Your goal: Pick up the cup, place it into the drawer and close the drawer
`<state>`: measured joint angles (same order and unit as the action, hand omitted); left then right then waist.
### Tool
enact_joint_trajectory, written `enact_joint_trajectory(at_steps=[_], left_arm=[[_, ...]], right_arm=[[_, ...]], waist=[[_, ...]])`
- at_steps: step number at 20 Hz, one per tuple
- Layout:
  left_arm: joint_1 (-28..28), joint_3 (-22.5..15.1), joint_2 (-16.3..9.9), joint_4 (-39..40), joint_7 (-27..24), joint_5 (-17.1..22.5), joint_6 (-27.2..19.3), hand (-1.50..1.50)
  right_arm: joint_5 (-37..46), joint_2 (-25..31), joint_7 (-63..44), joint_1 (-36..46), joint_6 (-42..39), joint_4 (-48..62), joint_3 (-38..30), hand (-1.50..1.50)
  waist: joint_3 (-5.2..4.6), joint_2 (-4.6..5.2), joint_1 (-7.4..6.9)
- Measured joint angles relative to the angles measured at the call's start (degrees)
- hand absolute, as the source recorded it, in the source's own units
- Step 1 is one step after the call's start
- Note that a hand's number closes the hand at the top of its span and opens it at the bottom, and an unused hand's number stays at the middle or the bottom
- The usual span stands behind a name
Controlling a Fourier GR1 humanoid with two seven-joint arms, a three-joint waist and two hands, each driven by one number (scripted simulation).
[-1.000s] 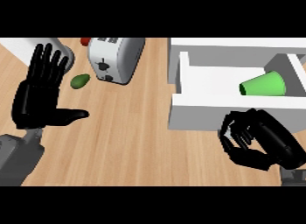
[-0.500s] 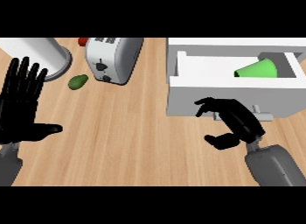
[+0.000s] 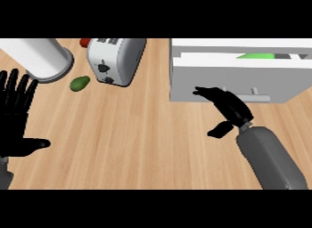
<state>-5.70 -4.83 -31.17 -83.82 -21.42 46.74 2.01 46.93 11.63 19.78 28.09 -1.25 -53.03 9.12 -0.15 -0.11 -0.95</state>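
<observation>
Against the drawer (image 3: pixel 241 78) front, the right hand (image 3: pixel 226 107) is pressed, fingers stretched toward the panel and grasping nothing; the pose is judged to suit pushing, not gripping. The cup (image 3: pixel 256 56) is seen only as a green sliver inside the drawer, behind its front panel. Left of the drawer, a toaster (image 3: pixel 116 60) and a white cylinder (image 3: pixel 41 59) are noted, with a small green item (image 3: pixel 80 83) below them. Far left of the drawer, the left hand (image 3: pixel 10 118) is held flat and released, resting. Compared with half a second earlier, the drawer is pushed further in and less cup is exposed; closing is judged nearly done.
</observation>
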Motion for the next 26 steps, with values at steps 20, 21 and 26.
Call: enact_joint_trajectory(at_steps=[20, 21, 26], left_arm=[[-1.37, 1.93, 2.40, 1.89, 0.86, -2.28, 4.98, -1.50], [-1.32, 1.81, 2.60, 1.96, 0.74, -2.59, 4.89, -1.50], [-1.67, 1.54, 3.08, 2.40, 0.37, -3.49, 5.16, -1.50]], right_arm=[[-2.33, 5.05, 17.25, 24.17, -4.42, 35.84, -10.39, -1.50], [-2.22, 5.16, 17.82, 24.23, -4.14, 36.38, -10.46, -1.50], [-1.91, 6.05, 20.01, 25.45, -5.91, 38.90, -10.65, -1.50]], waist=[[-0.20, 0.19, -2.50], [-0.28, 0.13, -2.65], [-0.30, 0.18, -3.11]])
